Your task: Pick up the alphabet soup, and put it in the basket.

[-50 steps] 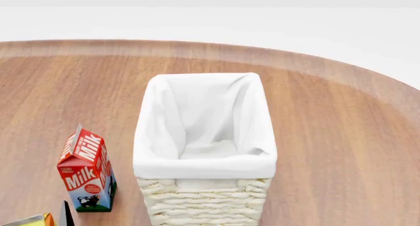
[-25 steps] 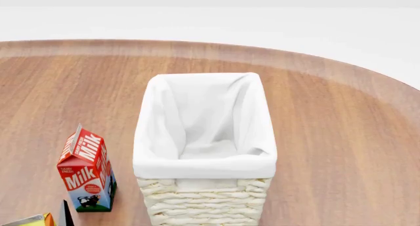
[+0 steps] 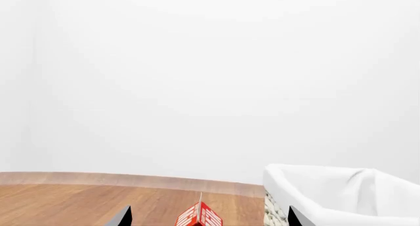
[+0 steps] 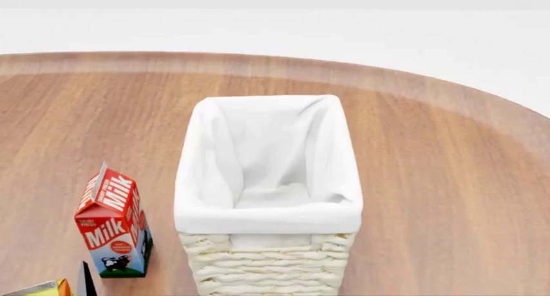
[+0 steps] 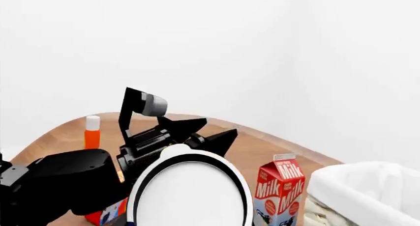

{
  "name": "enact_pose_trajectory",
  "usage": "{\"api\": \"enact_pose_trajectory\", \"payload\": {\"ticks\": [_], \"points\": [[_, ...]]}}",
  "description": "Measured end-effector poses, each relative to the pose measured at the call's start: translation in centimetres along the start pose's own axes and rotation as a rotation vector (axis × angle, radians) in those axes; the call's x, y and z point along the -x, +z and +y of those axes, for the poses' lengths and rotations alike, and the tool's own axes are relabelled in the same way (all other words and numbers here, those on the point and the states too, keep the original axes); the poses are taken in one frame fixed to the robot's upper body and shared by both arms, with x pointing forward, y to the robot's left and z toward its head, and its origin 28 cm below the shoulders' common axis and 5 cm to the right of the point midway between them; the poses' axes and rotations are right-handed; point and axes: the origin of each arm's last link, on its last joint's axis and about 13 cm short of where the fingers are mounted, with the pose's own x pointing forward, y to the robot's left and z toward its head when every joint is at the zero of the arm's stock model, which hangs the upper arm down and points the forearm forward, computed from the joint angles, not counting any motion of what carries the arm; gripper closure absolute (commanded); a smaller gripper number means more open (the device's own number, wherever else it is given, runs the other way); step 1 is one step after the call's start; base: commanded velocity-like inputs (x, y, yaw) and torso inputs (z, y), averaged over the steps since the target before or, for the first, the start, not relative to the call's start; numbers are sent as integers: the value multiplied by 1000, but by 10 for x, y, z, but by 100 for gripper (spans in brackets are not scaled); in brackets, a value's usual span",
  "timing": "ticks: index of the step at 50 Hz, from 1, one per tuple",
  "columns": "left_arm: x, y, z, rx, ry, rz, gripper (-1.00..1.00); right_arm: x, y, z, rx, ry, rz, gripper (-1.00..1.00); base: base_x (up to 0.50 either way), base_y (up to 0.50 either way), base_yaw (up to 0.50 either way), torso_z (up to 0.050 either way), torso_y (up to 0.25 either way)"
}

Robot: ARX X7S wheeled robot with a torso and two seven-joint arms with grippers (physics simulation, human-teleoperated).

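The alphabet soup can shows end-on in the right wrist view. The cream wicker basket (image 4: 266, 264) with its white cloth lining stands in the middle of the head view, and nothing lies in it. It also shows in the left wrist view (image 3: 341, 196) and the right wrist view (image 5: 367, 191). My left gripper (image 3: 208, 217) is open and empty, with its dark fingertips (image 3: 121, 217) wide apart at the frame's edge, facing a milk carton. It also shows from the side in the right wrist view (image 5: 211, 131). My right gripper's own jaws do not show.
A red and white milk carton (image 4: 113, 225) stands left of the basket on the round wooden table (image 4: 447, 180). A yellow-orange box corner (image 4: 43, 288) is at the near left. An orange bottle (image 5: 92, 132) stands farther left. The soup can's white end with a black ring (image 5: 190, 191) blocks the right wrist view.
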Motion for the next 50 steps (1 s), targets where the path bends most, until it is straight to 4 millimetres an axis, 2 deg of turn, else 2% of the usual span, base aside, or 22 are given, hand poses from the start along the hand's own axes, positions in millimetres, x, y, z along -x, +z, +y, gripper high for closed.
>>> {"api": "enact_pose_trajectory", "payload": {"ticks": [13, 29, 50], "points": [[0, 0, 0, 0, -1, 1, -100, -3, 4, -10, -16, -133, -22, 100, 0, 0, 0, 0, 1], [0, 0, -1, -2, -4, 2, -100, -8, 16, -35, -66, -287, -25, 100, 0, 0, 0, 0, 1], [-1, -1, -1, -4, -4, 4, -100, -22, 49, -65, -71, -436, 7, 100, 0, 0, 0, 0, 0]]}}
